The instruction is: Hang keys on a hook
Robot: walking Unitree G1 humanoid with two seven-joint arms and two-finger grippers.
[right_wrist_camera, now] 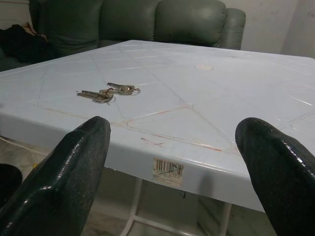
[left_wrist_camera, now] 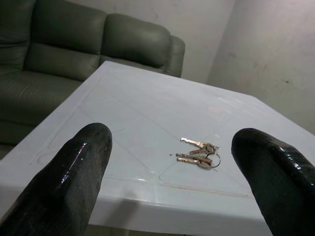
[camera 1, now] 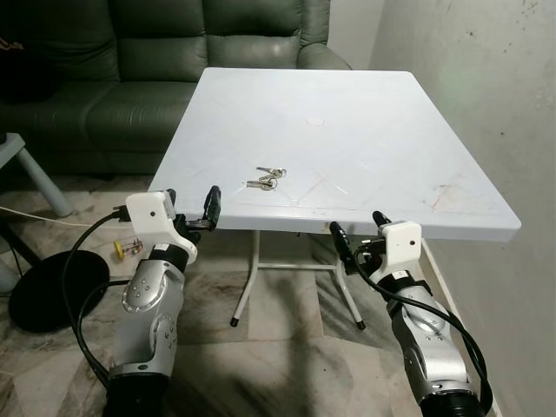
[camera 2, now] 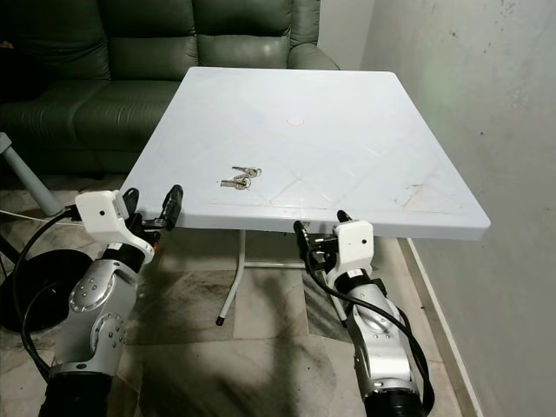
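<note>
A white table before a green sofa bears one bunch of keys; left gripper and right gripper both gape wide, empty.

Keys lie on the white table, untouched.

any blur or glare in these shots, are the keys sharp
Left eye view: sharp, even light, keys crisp on the white table. Left wrist view: keys readable, near fingers soft with glossy highlights. Right wrist view: dimmer, fingers blurred, keys still clear.
</note>
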